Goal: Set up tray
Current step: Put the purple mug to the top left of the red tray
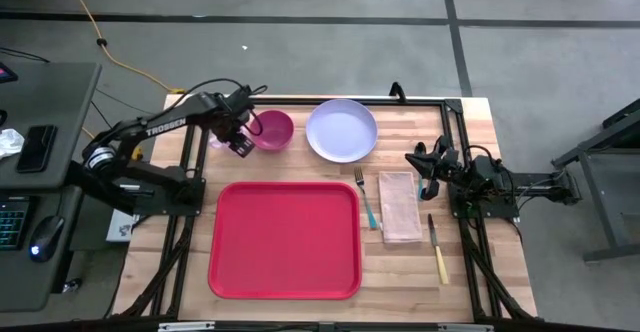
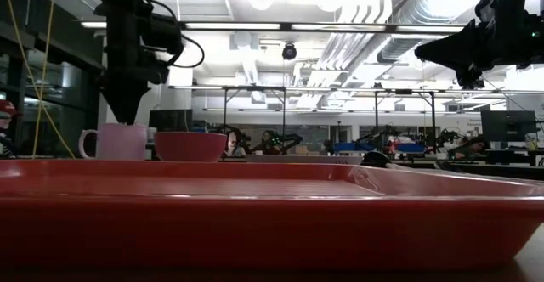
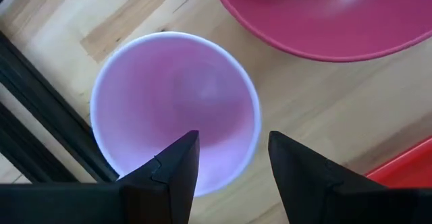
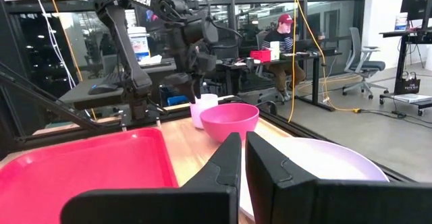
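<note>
The tray (image 1: 285,239) lies bare at the table's middle; the left gripper (image 3: 229,160), jaws apart, hovers over the pale cup (image 3: 175,109) at far left; next, probably descend and clamp its rim; the right gripper (image 4: 241,158), jaws nearly together, waits at right.

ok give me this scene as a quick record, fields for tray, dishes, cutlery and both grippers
tray: red tray, middle of the table, nothing on it
cup: pale pink cup, at the table's left edge behind the tray, beside the bowl
bowl: magenta bowl, right of the cup
plate: lavender plate, right of the bowl
cutlery: fork, tan napkin, knife, right of the tray
left gripper: left gripper, open, over the cup's rim
right gripper: right gripper, shut, raised at the table's right side, waiting
</note>
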`<state>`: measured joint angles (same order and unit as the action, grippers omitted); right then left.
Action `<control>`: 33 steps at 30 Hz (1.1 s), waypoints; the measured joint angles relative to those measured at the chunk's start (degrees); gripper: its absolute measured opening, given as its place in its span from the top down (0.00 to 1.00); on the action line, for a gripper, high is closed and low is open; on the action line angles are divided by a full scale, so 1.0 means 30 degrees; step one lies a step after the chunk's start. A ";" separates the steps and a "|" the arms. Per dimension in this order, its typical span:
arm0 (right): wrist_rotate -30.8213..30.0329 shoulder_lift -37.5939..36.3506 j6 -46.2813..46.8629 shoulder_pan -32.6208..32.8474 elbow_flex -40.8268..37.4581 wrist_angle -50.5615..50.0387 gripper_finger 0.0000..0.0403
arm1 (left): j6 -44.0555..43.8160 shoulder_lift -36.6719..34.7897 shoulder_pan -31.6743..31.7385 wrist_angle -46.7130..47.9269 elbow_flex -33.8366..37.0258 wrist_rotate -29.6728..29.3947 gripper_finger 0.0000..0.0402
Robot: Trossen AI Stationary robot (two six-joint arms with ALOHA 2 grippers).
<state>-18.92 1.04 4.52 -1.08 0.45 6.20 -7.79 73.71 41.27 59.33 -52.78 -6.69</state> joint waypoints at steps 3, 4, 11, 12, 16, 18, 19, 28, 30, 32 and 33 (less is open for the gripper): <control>-0.0001 0.0000 0.0006 -0.0007 0.0000 0.0001 1.00 | 0.0669 0.0477 0.0332 -0.0325 0.0025 0.0001 0.47; -0.0003 0.0000 0.0006 0.0000 0.0003 0.0006 1.00 | 0.0796 0.0584 0.0418 -0.0615 0.0025 -0.0004 0.47; -0.0006 0.0000 0.0006 -0.0006 0.0000 0.0006 1.00 | 0.1678 0.1616 0.0902 -0.1417 0.0025 0.1038 0.47; -0.0005 0.0000 0.0006 -0.0002 0.0000 0.0007 1.00 | 0.1689 0.1802 0.0897 -0.1408 0.0025 0.1098 0.47; -0.0004 0.0000 0.0003 -0.0004 0.0000 0.0014 1.00 | 0.1722 0.2402 0.0870 -0.1410 0.0025 0.1227 0.47; -0.0003 0.0000 0.0003 0.0000 0.0000 0.0014 1.00 | 0.1718 0.2550 0.0870 -0.1407 0.0025 0.1380 0.47; 0.0001 0.0000 0.0006 -0.0007 0.0000 0.0014 1.00 | 0.1683 0.2566 0.0870 -0.1354 0.0025 0.1547 0.47; -0.0006 0.0000 -0.0001 -0.0001 0.0000 0.0014 1.00 | 0.1667 0.2501 0.0870 -0.1025 0.0025 0.2102 0.47; -0.0004 0.0000 0.0004 -0.0005 0.0000 0.0014 1.00 | 0.1667 0.2501 0.0870 -0.1005 0.0025 0.2095 0.47; -0.0006 0.0000 0.0001 -0.0002 0.0000 0.0014 1.00 | 0.1667 0.2501 0.0870 -0.1002 0.0025 0.2087 0.47; -0.0006 0.0000 -0.0001 -0.0007 0.0000 0.0019 1.00 | 0.1667 0.2501 0.0870 -0.0977 0.0025 0.2081 0.47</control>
<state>-18.94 1.04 4.51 -1.10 0.45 6.26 -2.79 81.21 43.88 56.40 -52.71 -0.45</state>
